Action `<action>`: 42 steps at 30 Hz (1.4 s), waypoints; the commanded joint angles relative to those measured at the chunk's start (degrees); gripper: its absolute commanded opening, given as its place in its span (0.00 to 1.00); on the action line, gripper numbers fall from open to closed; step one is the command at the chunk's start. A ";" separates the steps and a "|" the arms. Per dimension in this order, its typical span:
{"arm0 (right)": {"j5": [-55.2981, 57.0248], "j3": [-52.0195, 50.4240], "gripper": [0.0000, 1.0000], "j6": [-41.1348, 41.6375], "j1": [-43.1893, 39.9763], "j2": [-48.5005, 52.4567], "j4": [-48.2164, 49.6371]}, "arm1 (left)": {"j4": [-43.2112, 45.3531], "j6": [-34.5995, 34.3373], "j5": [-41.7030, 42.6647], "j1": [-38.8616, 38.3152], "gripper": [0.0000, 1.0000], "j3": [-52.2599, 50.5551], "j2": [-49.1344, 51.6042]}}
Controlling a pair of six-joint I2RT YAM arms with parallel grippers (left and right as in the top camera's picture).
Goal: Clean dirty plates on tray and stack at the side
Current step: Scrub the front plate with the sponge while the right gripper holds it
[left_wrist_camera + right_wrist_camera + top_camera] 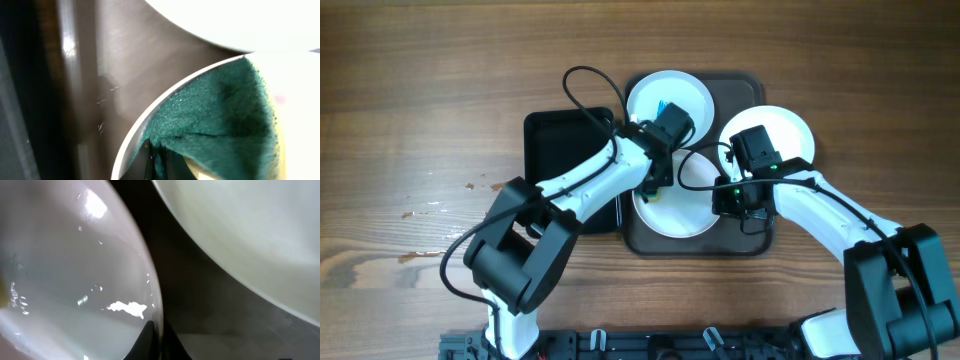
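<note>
Three white plates lie on the brown-grey tray (740,240). The far plate (668,100) has a blue smear at its centre. The right plate (767,135) looks plain white. The front plate (685,215) lies under both grippers. My left gripper (653,188) is shut on a green-and-yellow sponge (220,120), which is pressed flat on the front plate's left side (145,120). My right gripper (725,195) is shut on the front plate's right rim; in the right wrist view the jaws (161,340) pinch that rim (60,270).
A smaller glossy black tray (560,150) lies just left of the brown-grey tray, under my left arm. Wood table surrounds both. The right plate (250,235) overhangs the tray's right edge, close to my right wrist.
</note>
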 commanded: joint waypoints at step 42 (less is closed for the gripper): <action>5.33 -1.51 0.04 -5.92 0.94 1.68 -2.47 | 8.46 -4.17 14.03 -3.61 0.04 -0.70 1.31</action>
